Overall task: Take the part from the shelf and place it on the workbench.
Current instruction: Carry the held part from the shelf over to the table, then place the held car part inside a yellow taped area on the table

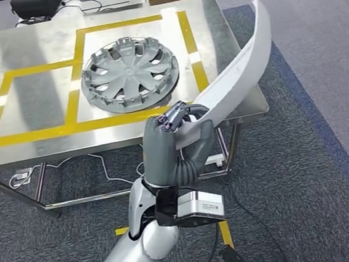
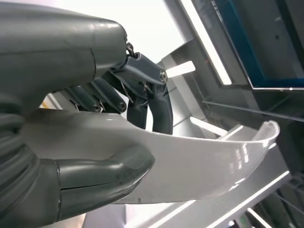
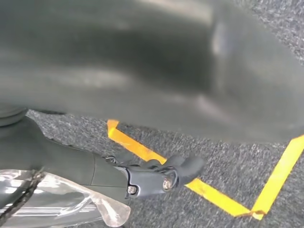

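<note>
**A:** Where do we find the part right now?

**B:** We see the long, curved white trim strip (image 1: 234, 78) clasped in the left robot hand (image 1: 168, 148). The hand grips it at its lower end, and the strip sweeps up and away to the right, its far tip raised above the right edge of the bench (image 1: 32, 100).

**A:** So it is not lying on the bench?

**B:** No, we see it held in the air, tilted, with its middle crossing over the bench's near right corner. In the left wrist view the thick grey thumb (image 2: 107, 173) presses one face of the strip (image 2: 201, 164) while the darker fingers (image 2: 143, 90) curl over the opposite edge (a firm wrap, as far as we can judge).

**A:** What else sits on the bench?

**B:** A grey wheel cover (image 1: 128, 75) lies flat inside a square marked in yellow tape (image 1: 188, 42), just beside the strip's path but apart from it. A second taped square lies to its left.

**A:** And the right robot hand (image 3: 157, 178)?

**B:** We see it in its own wrist view above grey carpet (image 3: 229, 175) crossed by yellow tape lines. Its dark fingers stretch out together with nothing between them, but we cannot tell whether they are spread or closed.
</note>
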Available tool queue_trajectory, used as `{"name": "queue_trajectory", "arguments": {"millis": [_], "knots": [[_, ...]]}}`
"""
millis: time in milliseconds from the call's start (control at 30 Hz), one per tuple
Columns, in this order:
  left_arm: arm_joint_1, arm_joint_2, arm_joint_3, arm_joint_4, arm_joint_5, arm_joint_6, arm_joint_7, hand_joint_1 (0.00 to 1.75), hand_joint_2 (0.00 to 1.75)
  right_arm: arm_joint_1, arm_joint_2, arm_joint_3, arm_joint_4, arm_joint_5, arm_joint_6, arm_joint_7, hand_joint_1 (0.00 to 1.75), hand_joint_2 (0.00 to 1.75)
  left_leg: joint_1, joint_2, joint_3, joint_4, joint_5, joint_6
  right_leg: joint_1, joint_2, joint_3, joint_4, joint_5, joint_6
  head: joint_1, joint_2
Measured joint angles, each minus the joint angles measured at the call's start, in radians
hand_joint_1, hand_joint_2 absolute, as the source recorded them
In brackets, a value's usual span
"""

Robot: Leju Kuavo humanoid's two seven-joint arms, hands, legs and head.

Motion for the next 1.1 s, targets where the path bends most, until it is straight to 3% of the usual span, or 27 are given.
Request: {"name": "queue_trajectory", "arguments": {"millis": [67,133,167,200,233,300,367,433,533,567,633,667,700,733,767,833,900,967,1033,1100], "knots": [[0.000,0.001,0.000,0.000,-0.001,0.000,0.000,1.75,1.75,0.000,0.000,0.000,0.000,0.000,0.000,0.000,0.00,0.00,0.005,0.001,-0.061,0.099,-0.011,-0.014,-0.006,-0.001,0.016,-0.010,-0.005,-0.010,-0.003,0.000],[0.000,0.002,0.001,0.000,-0.001,0.000,0.000,1.75,1.75,-0.001,0.000,0.000,0.000,0.000,0.000,0.000,0.00,0.00,0.014,0.001,-0.149,0.234,-0.055,-0.027,-0.006,-0.001,0.028,-0.011,-0.016,-0.018,-0.005,0.000],[0.001,0.002,0.002,0.000,-0.001,0.000,0.000,1.75,1.75,-0.001,0.000,0.000,0.000,0.000,0.000,0.000,0.00,0.00,0.018,0.002,-0.181,0.276,-0.070,-0.031,-0.006,-0.001,0.035,-0.011,-0.021,-0.020,-0.005,0.000],[0.001,0.002,0.002,0.000,-0.001,0.000,0.000,1.75,1.75,-0.001,0.000,0.000,0.000,0.000,0.000,0.000,0.00,0.00,0.022,0.002,-0.196,0.286,-0.067,-0.033,-0.006,0.000,0.043,-0.011,-0.027,-0.020,-0.005,0.000],[0.000,0.002,0.002,0.000,-0.001,0.000,0.000,1.75,1.75,-0.001,0.000,0.000,0.000,0.000,0.000,0.000,0.00,0.00,0.024,0.002,-0.192,0.258,-0.041,-0.034,-0.006,0.001,0.052,-0.011,-0.033,-0.020,-0.005,0.000],[0.000,0.002,0.002,0.000,-0.001,0.000,0.000,1.75,1.75,-0.002,0.000,0.000,0.000,0.000,0.000,0.000,0.00,0.00,0.024,0.014,-0.142,0.126,0.046,-0.028,-0.006,0.000,0.073,-0.011,-0.046,-0.017,-0.005,0.000],[0.000,0.001,0.001,0.000,0.000,0.000,0.000,1.75,1.75,-0.003,0.000,0.000,0.000,0.000,0.001,0.000,0.00,0.00,0.016,0.035,-0.096,0.013,0.084,-0.017,-0.002,-0.004,0.085,-0.009,-0.060,-0.009,-0.006,0.000],[0.000,0.001,0.001,0.000,0.000,0.001,0.000,1.75,1.75,-0.004,0.000,0.000,0.000,0.000,0.001,0.000,0.00,0.00,0.010,0.036,-0.084,-0.016,0.078,-0.009,0.003,-0.015,0.087,-0.008,-0.072,0.002,-0.007,0.000],[0.000,-0.001,0.001,0.000,0.001,0.001,0.000,1.75,1.75,-0.008,0.000,0.000,-0.001,0.000,0.001,-0.001,0.00,0.00,0.016,0.014,-0.072,-0.029,0.088,0.004,0.001,-0.023,0.081,0.018,-0.103,0.017,-0.003,0.000],[0.000,-0.002,0.001,0.000,0.000,0.001,0.000,1.75,1.75,-0.010,0.000,0.000,-0.001,0.000,0.001,-0.001,0.00,0.00,0.019,0.007,-0.068,-0.032,0.088,0.009,-0.001,-0.018,0.062,0.059,-0.128,0.022,-0.001,0.000],[0.000,-0.002,0.000,0.000,-0.001,0.000,0.000,1.75,1.75,-0.011,0.000,0.000,-0.001,0.000,0.001,0.000,0.00,0.00,0.018,-0.006,-0.066,-0.032,0.086,0.013,-0.004,-0.006,-0.010,0.196,-0.186,0.030,0.001,0.000],[0.000,-0.002,0.000,0.000,-0.001,0.000,0.000,1.75,1.75,-0.010,-0.001,0.000,-0.001,0.000,0.001,0.000,0.00,0.00,0.017,-0.014,-0.066,-0.032,0.085,0.014,-0.005,-0.004,-0.047,0.254,-0.201,0.032,0.001,0.000],[0.000,-0.001,0.000,0.000,-0.001,0.000,0.000,1.75,1.75,-0.009,-0.001,0.000,-0.001,0.000,0.001,0.000,0.00,0.00,0.017,-0.023,-0.066,-0.031,0.084,0.015,-0.005,-0.003,-0.070,0.283,-0.198,0.034,0.001,0.000],[0.000,-0.001,0.000,0.000,-0.001,0.000,0.000,1.75,1.75,-0.008,-0.001,0.000,-0.001,0.000,0.001,0.000,0.00,0.00,0.017,-0.033,-0.066,-0.030,0.084,0.015,-0.006,-0.002,-0.072,0.267,-0.173,0.035,0.001,0.000],[0.000,-0.001,0.000,0.000,-0.001,0.000,0.000,1.75,1.75,-0.009,-0.002,0.000,-0.001,0.000,0.001,0.000,0.00,0.00,0.017,-0.044,-0.065,-0.029,0.083,0.014,-0.008,0.003,-0.056,0.216,-0.134,0.035,0.001,0.000],[0.000,-0.002,0.000,0.000,-0.001,0.000,0.000,1.75,1.75,-0.010,-0.002,0.000,-0.001,0.000,0.001,0.000,0.00,0.00,0.016,-0.063,-0.066,-0.023,0.081,0.010,-0.014,0.036,0.000,0.079,-0.066,0.032,0.001,0.000],[0.000,-0.002,0.000,0.000,-0.001,0.000,0.000,1.75,1.75,-0.011,-0.002,0.000,-0.001,0.000,0.001,0.000,0.00,0.00,0.015,-0.077,-0.071,-0.020,0.082,0.000,-0.016,0.062,0.034,0.013,-0.047,0.024,0.000,0.000],[0.000,-0.001,0.000,0.000,-0.001,0.000,0.000,1.75,1.75,-0.012,-0.001,0.000,-0.001,0.000,0.001,0.000,0.00,0.00,0.016,-0.084,-0.074,-0.021,0.087,-0.011,-0.015,0.058,0.040,0.009,-0.043,0.011,0.000,0.000],[-0.001,-0.001,0.001,0.000,-0.001,0.000,0.000,1.75,1.75,-0.012,0.000,0.000,-0.001,0.000,0.001,0.000,0.00,0.00,0.016,-0.063,-0.082,-0.002,0.070,-0.021,-0.017,0.048,0.043,0.004,-0.036,-0.002,-0.003,0.000],[-0.001,-0.001,0.001,0.000,-0.001,0.001,0.000,1.75,1.75,-0.011,0.000,0.000,-0.001,0.000,0.001,0.000,0.00,0.00,0.018,-0.022,-0.121,0.094,0.008,-0.033,-0.018,0.035,0.045,0.001,-0.033,-0.011,-0.008,0.000]]}}
